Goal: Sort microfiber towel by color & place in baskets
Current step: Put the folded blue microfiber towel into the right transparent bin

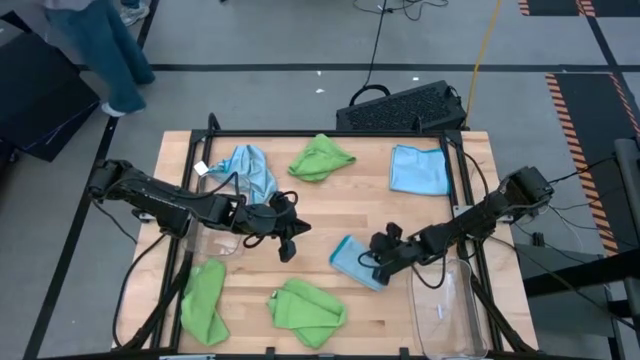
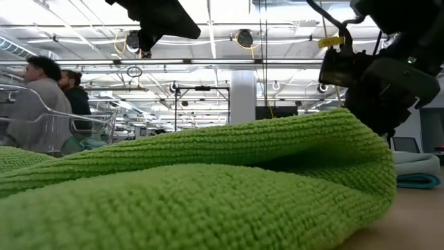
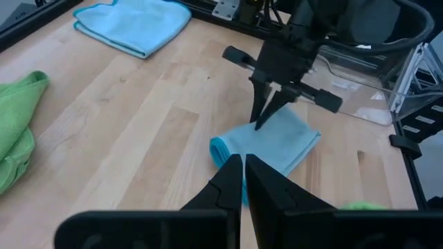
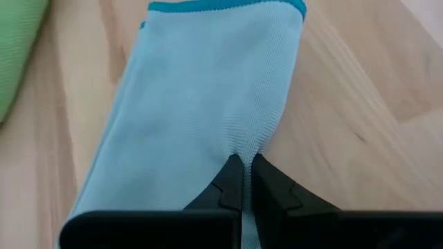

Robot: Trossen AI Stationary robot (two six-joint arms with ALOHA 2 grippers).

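The table (image 1: 330, 215) carries six towels, none yet in a basket. The clear basket (image 1: 450, 310) sits at the near right corner. Just beside it, the right gripper (image 4: 243, 166) is pinched shut on the folded blue towel (image 4: 208, 90). Risk: a thin pinch may slip on lifting. The left gripper (image 3: 243, 169), closed and empty, hovers mid-table.

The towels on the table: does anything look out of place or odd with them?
Nothing is spilled or damaged. All six towels lie loose on the table, none in a basket. The blue towel at the left rear is crumpled. The right gripper is shut on a folded blue towel.
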